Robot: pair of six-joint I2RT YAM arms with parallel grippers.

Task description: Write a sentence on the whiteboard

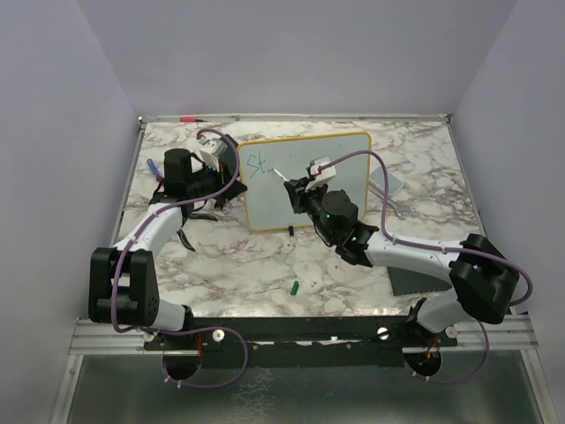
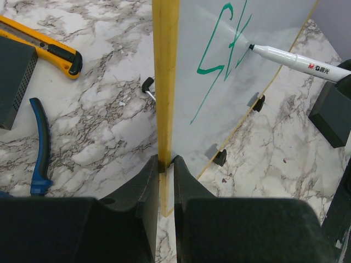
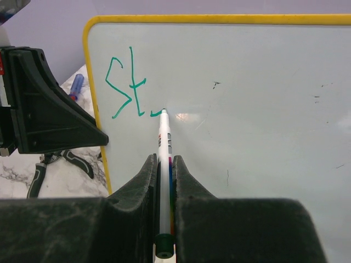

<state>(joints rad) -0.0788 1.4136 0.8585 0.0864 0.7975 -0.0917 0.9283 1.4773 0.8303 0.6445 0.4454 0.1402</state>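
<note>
The whiteboard (image 1: 340, 172) with its yellow frame stands tilted at the table's middle. Green marker text (image 1: 258, 164) at its upper left reads "St" with the start of a further stroke; it also shows in the right wrist view (image 3: 125, 87) and the left wrist view (image 2: 222, 41). My left gripper (image 2: 166, 164) is shut on the whiteboard's yellow left edge (image 2: 165, 82). My right gripper (image 3: 164, 170) is shut on a white marker (image 3: 164, 159), its green tip touching the board just right of the "t". The marker also shows in the left wrist view (image 2: 290, 58).
A green marker cap (image 1: 294, 287) lies near the table's front. A yellow utility knife (image 2: 44, 46) and blue-handled pliers (image 2: 39, 145) lie behind the board. A black block (image 2: 332, 112) stands behind it too. A grey pad (image 1: 415, 278) lies at the right front.
</note>
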